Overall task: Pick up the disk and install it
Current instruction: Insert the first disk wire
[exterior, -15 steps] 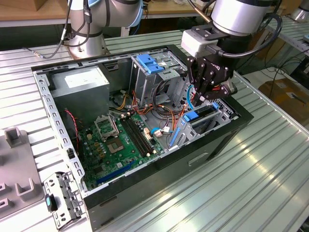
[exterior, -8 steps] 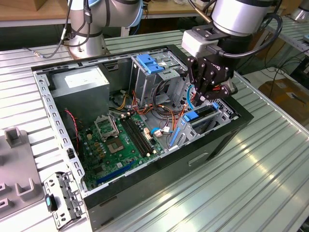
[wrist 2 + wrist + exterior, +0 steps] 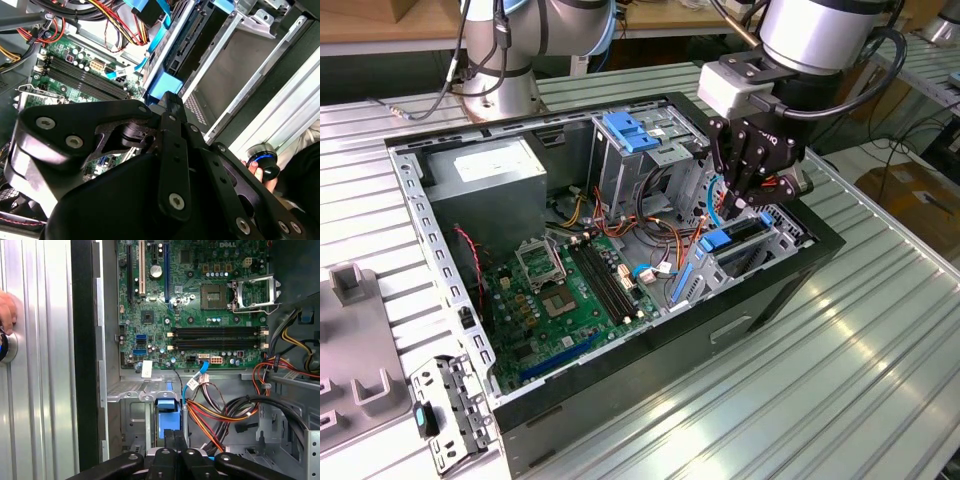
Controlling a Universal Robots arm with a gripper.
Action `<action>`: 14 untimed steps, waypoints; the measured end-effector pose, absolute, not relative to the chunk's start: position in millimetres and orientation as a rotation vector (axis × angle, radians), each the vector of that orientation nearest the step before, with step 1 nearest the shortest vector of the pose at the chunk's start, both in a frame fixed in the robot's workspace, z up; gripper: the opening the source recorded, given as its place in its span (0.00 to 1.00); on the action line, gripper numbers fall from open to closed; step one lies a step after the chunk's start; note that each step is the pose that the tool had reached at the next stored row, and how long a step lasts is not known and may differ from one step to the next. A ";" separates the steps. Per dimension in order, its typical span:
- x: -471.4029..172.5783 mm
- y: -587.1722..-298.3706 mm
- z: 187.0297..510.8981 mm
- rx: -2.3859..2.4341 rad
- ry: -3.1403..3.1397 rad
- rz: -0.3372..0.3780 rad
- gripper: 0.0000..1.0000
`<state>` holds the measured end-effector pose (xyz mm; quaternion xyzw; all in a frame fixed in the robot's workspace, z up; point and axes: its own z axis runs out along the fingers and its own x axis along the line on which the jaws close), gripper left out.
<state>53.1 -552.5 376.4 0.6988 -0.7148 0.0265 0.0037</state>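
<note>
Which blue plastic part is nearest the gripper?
The disk's blue rail, just under the gripper; the cage's blue handle sits farther off, toward the exterior view's left.

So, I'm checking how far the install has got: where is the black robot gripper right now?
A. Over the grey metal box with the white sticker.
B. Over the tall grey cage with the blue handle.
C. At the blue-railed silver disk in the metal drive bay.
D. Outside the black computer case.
C: in the exterior view the gripper hangs directly over the disk, whose blue rail end sits in the drive bay.
</note>
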 end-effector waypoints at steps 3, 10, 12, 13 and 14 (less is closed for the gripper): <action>53.3 -552.5 376.4 2.190 -2.240 0.083 0.11; 73.2 -552.5 376.3 2.187 -2.237 0.087 0.11; 74.2 -552.5 376.4 2.187 -2.237 0.088 0.11; 74.2 -552.5 376.4 2.187 -2.237 0.088 0.11; 74.2 -552.5 376.4 2.187 -2.237 0.088 0.11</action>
